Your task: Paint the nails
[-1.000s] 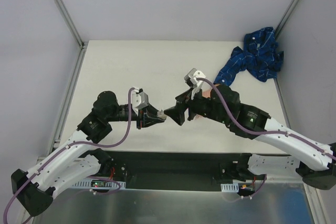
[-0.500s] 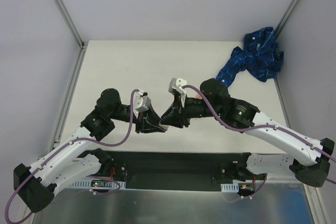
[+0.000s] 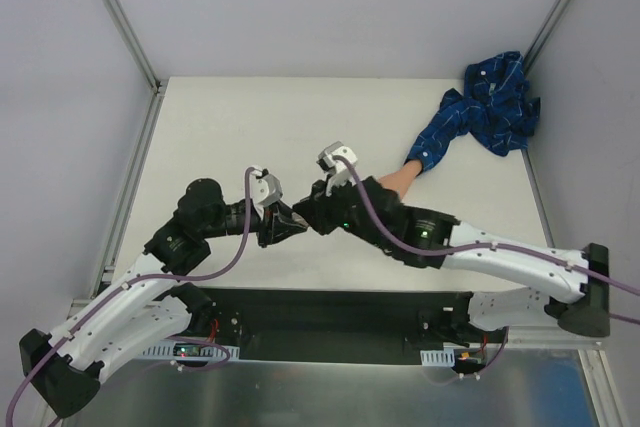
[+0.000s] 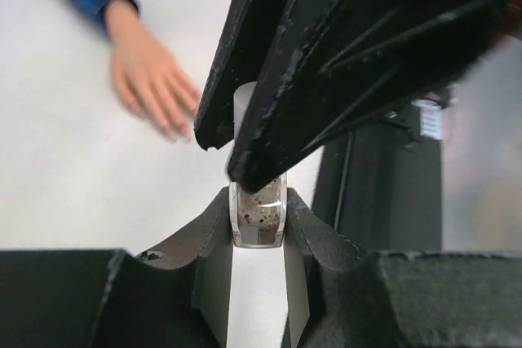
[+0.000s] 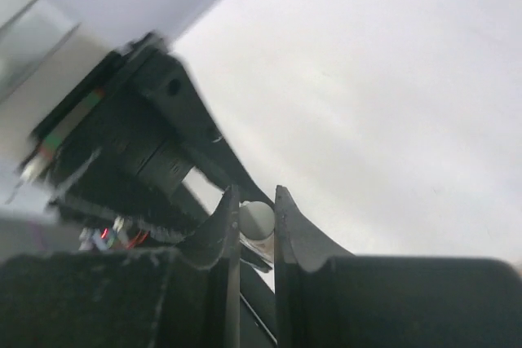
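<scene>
left fingers [image 4: 303, 226]: clenched on small clear polish bottle [image 4: 258, 219] with brown specks | right fingers [image 5: 289, 230]: clamped on its white round cap [image 5: 257, 219] | tiny pinkish nails [image 4: 170, 130]: on flesh-coloured mannequin hand [image 3: 397, 178], flat on white table [image 3: 250, 127], at 2 o'clock from bottle, apart, blurred | blue patterned sleeve [image 3: 485, 107]: crumpled at table's 1 o'clock corner

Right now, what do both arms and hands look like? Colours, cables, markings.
Left arm and right arm: white lower links, black joints and upper links, a purple cable running along each. Grey block at each wrist. Left hand and right hand: black, two tapered fingers. No readable markings.
</scene>
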